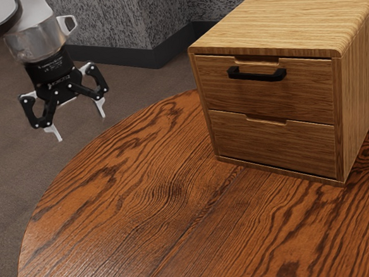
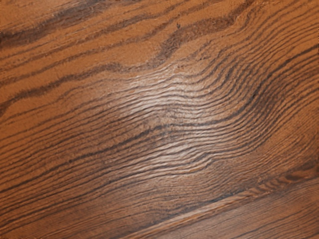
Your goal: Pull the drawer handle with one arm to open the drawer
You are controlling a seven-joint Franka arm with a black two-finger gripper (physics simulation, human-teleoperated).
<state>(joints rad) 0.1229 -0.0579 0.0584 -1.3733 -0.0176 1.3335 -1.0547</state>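
- The arm is cut off by the exterior view's upper left corner, so only its pale wrist and the black tool are seen.
- The cabinet is cut off at the exterior view's right edge, and its far sides are hidden.
- The bench is cut off along the exterior view's lower edge, and its curved rim is seen on the exterior view's left.
- In the exterior view the tool is seen with its fingers spread wide apart and nothing gripped between them. It hangs in the air over the bench's rim, well apart from the cabinet.
- In the wrist view the bench's dark wavy grain is seen from close above, crossed by one straight seam.
- The black handle is fixed on the upper drawer, near the drawer's top edge, toward the exterior view's upper right.
- The upper drawer's front is seen flush with the cabinet's face, as is that of the lower drawer beneath it.
- Bare bench top lies between the tool and the handle.
- Behind the bench a grey-brown floor and a speckled stone wall with a dark skirting are seen.
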